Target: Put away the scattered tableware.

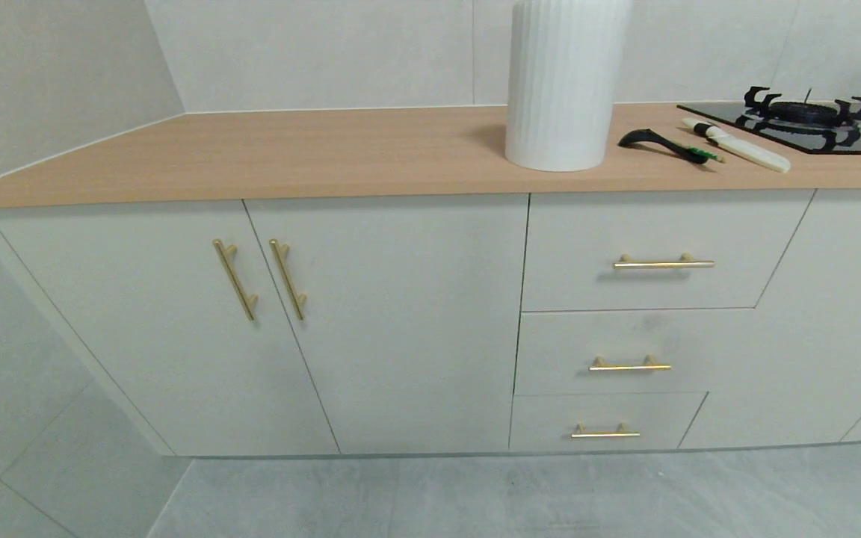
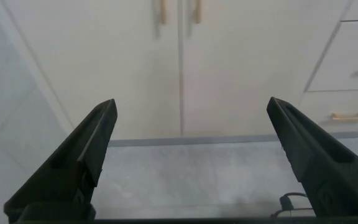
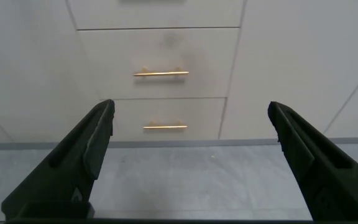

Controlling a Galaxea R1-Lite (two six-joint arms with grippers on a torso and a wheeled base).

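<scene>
Tall white canister [image 1: 561, 82], cylindrical with fine vertical ribs and a matt finish, upright on a smooth wood-grain countertop [image 1: 288, 153], near its front edge.

Just to the right of the canister, flat on the same surface: black ladle [image 1: 658, 144], glossy and plastic-looking, curved bowl nearest the canister, slim handle ending in a green bit. Just beyond it, farther right of the canister: cream knife [image 1: 737, 146], long and smooth, dark band near its far end, lying aslant and close beside the ladle handle; touching or not, cannot tell.

Farther right and behind: glass gas hob [image 1: 804, 119], black and shiny, with a chunky cast pan support.

Below the canister and to its left: two plain pale cabinet doors [image 1: 386, 321], flat-fronted, each with a slim brass bar handle [image 1: 288, 279] set vertically. Directly below the canister: stack of three pale drawers [image 1: 625, 329], each with a horizontal brass bar.

Far below the canister, low over the grey tiled floor [image 1: 475, 493]: left gripper [image 2: 191, 109], two dark wedge-shaped fingers spread wide, nothing between them, facing the cabinet doors. Likewise low and under the canister: right gripper [image 3: 191, 111], fingers spread wide and holding nothing, facing the middle and bottom drawers.
</scene>
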